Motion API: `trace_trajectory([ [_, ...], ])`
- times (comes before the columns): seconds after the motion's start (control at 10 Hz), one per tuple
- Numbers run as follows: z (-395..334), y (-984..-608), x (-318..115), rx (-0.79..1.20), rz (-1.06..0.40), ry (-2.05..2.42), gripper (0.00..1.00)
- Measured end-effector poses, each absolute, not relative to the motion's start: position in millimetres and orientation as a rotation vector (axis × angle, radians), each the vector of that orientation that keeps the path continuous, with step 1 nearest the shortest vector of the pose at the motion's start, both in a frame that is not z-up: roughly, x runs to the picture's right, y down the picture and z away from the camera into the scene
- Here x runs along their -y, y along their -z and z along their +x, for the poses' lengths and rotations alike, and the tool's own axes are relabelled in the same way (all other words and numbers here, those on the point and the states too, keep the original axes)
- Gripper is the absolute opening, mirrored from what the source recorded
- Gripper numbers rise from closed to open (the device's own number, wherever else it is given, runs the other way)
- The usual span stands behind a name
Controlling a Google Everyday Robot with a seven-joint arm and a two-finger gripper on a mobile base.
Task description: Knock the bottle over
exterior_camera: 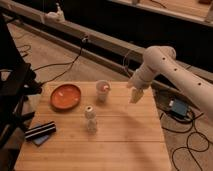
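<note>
Bottle (90, 119) stands upright mid-bench (131, 142), just near of the cup (102, 91). Gripper (135, 95) hangs far-right of it, well apart; it is part open. Bottle is probably light, stiff and tippy: push sideways near the cap.

Whitish bottle (90, 119) stands upright, apart from end effector (135, 94).

A wooden table (125, 145) carries a shallow orange dish (65, 96) on its far left part. Right of the dish stands a pale open cup (102, 90) with something reddish inside. At the near left edge a black striped bar (41, 130) rests on a blue pad (40, 140). A blue box (177, 107) and black cables (195, 145) lie on the floor to the right. The gripper (135, 95) hangs right of the cup.
</note>
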State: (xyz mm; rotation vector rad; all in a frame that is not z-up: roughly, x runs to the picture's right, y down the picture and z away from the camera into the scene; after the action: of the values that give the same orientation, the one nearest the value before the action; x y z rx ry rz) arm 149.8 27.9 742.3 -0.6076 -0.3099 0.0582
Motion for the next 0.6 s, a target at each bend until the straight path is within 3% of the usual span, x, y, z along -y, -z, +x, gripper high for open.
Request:
trace_trajectory([
  [0.5,149.8,-742.3,-27.9,0.310,-0.608,-0.058,0.61],
  [0.6,149.8,-742.3,-27.9,0.310,-0.608,-0.058,0.56],
])
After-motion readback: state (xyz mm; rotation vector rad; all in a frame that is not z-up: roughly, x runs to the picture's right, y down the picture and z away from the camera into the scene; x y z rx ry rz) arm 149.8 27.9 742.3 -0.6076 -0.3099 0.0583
